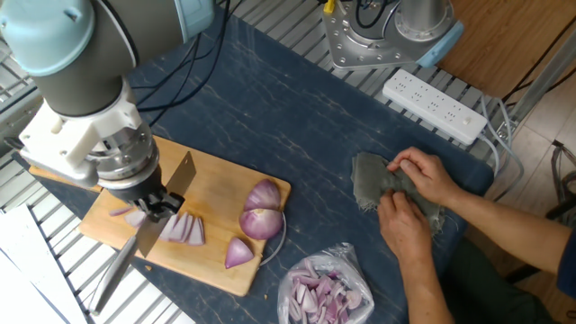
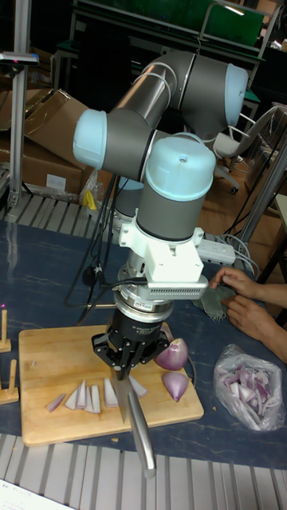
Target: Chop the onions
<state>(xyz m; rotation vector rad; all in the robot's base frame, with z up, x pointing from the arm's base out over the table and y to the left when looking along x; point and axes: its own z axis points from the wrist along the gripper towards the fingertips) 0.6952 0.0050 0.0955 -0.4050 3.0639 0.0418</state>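
On the wooden cutting board (image 1: 220, 175) (image 2: 48, 351) lie the onions: two purple halves (image 1: 262, 209) (image 2: 171, 353), a wedge (image 1: 238, 254) (image 2: 175, 385), a row of thin slices (image 1: 183, 229) (image 2: 86, 396) and a stray slice (image 1: 120, 211) (image 2: 56, 402). My gripper (image 1: 157, 206) (image 2: 129, 360) is shut on a knife (image 1: 115, 267) (image 2: 140, 434), just over the left end of the slice row. The knife's long grey end slants toward the board's front edge. Its other end (image 1: 184, 171) sticks up behind the fingers. The halves and wedge lie apart to the right.
A clear bag of onion bits (image 1: 324, 292) (image 2: 243, 382) sits right of the board. A person's hands (image 1: 416, 193) (image 2: 239, 299) work a grey cloth (image 1: 369, 175). A power strip (image 1: 436, 106) and metal base (image 1: 369, 40) stand behind. Wooden pegs (image 2: 6, 331) flank the board's left.
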